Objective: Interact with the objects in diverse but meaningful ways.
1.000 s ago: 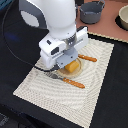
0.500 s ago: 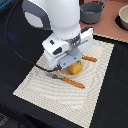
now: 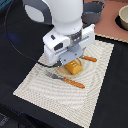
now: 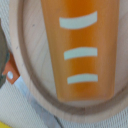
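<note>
the arm sits low over the placemat (image 3: 40, 85), and directly beneath the gripper (image 3: 71, 61) lies the golden bread loaf (image 4: 80, 50) on a round wooden plate (image 4: 30, 60). the wrist view is filled by the loaf, three pale slashes across its top, no fingers in sight, but the jaws are wide apart. it looks like a light, rigid, glossy toy, likely slippery; pinching across its narrow sides mid-length seems best. the orange-handled fork (image 3: 70, 81) lies just beside, nearer the camera.
</note>
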{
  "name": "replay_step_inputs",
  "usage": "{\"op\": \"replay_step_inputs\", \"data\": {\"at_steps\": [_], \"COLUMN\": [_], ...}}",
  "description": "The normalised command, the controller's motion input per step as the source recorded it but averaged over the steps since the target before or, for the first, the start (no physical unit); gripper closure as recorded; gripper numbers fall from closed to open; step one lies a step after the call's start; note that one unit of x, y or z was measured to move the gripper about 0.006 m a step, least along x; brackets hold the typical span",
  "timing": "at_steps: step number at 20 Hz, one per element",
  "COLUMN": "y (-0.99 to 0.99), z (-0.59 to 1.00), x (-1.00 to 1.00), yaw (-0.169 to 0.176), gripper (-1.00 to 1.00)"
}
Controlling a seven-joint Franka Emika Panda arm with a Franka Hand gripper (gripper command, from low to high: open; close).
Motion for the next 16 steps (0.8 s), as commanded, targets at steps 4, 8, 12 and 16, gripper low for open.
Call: {"op": "replay_step_inputs", "data": {"at_steps": [4, 8, 12, 16], "y": [0.15, 0.11, 0.19, 0.13], "z": [0.97, 0.88, 0.26, 0.08], "x": [-0.14, -0.12, 0.03, 0.11], "yaw": [-0.089, -0.09, -0.051, -0.025], "gripper": [-1.0, -1.0, -1.0, -1.0]}}
